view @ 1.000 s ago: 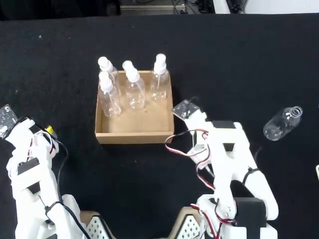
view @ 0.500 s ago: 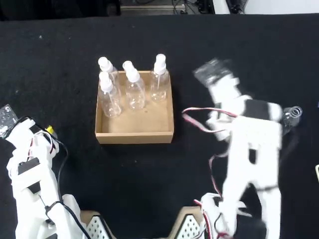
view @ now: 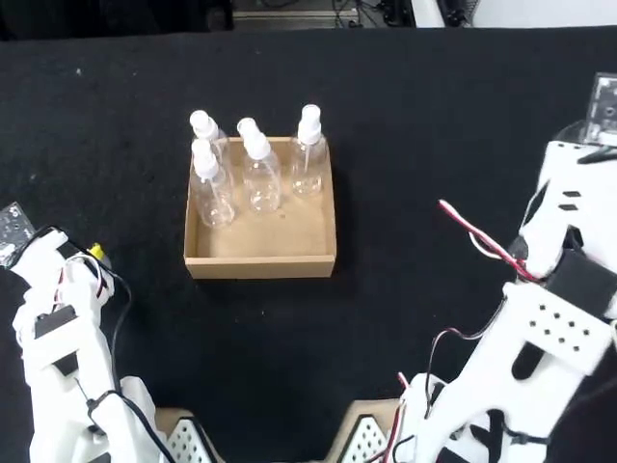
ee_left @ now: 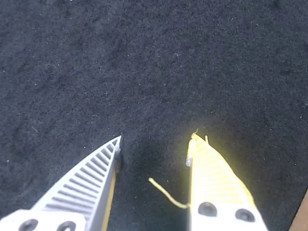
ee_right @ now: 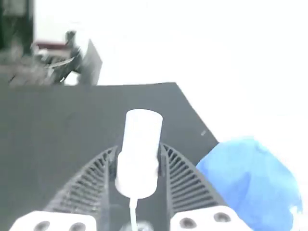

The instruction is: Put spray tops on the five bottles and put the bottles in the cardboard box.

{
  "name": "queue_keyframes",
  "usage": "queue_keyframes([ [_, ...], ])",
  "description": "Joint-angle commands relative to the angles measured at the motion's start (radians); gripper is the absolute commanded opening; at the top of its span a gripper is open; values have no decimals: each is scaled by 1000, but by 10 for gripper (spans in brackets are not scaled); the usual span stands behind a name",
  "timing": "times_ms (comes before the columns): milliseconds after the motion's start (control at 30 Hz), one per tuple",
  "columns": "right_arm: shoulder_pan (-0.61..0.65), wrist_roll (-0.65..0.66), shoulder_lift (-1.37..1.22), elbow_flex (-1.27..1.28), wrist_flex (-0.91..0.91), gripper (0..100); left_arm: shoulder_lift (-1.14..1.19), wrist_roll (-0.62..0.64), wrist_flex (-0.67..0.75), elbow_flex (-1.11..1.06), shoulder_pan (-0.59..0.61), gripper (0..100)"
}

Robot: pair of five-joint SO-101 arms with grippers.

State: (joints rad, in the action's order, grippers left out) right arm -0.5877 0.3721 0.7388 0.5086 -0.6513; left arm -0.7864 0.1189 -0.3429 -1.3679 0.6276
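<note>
White spray top — clamped inside right end effector | upright

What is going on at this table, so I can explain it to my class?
Two robot arms are fitting spray tops on bottles and boxing them. The right gripper is shut on a white spray top, out at the right side of the black table. The left gripper hangs open over the table, holding nothing. Four capped bottles stand at the far end of the cardboard box; a fifth is not yet there.
</note>
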Motion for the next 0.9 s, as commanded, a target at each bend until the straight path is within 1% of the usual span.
queue_keyframes([
  [0, -44, -17, 38, 76, 233, 10, -29, -8, 21, 18, -10, 202],
  [100, -69, -87, 38, 114, 342, 10, -29, -8, 21, 18, -10, 202],
  [200, -83, -130, 38, 113, 385, 10, -29, -8, 21, 18, -10, 202],
  [433, -84, -126, 28, 114, 463, 10, -29, -8, 21, 18, -10, 202],
  [533, -104, -126, 36, 157, 493, 10, -29, -8, 21, 18, -10, 202],
  [767, -137, -124, 30, 302, 649, 10, -29, -8, 21, 18, -10, 202],
  [867, -137, -124, 30, 326, 661, 10, -29, -8, 21, 18, -10, 202],
])
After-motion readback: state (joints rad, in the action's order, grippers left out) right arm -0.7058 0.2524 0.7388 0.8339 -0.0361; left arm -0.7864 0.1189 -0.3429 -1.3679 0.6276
